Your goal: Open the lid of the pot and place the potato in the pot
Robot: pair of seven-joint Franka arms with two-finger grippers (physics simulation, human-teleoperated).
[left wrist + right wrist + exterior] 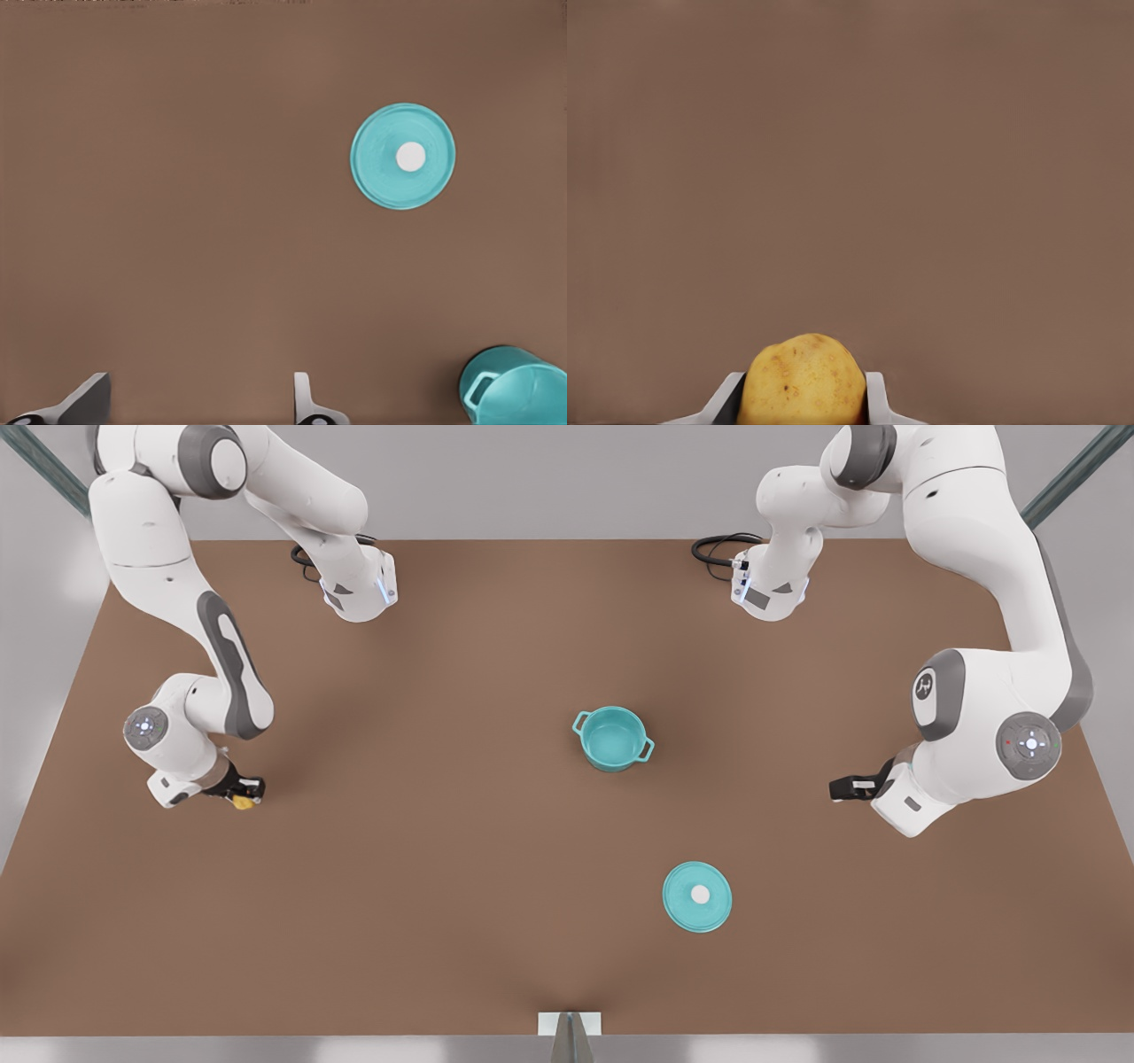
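Observation:
The teal pot (pixel 613 738) stands uncovered near the table's middle, with nothing inside it. Its lid (pixel 697 896) lies flat on the table nearer the front edge, white knob up. At the front view's left, my right gripper (pixel 245 794) is shut on the yellow potato (pixel 244 803), low over the table. The right wrist view has the potato (pixel 802 376) wedged between the gripper's (pixel 802 403) fingers. At the front view's right my left gripper (pixel 846 786) waits open. From its wrist view I see the lid (pixel 403 156), the pot (pixel 518 390) and the gripper's (pixel 197 407) spread fingers.
The brown table (pixel 443 868) is bare between the potato and the pot. Black cables (pixel 719 545) lie at the back near the arm bases. A small grey post (pixel 570 1036) stands at the front edge.

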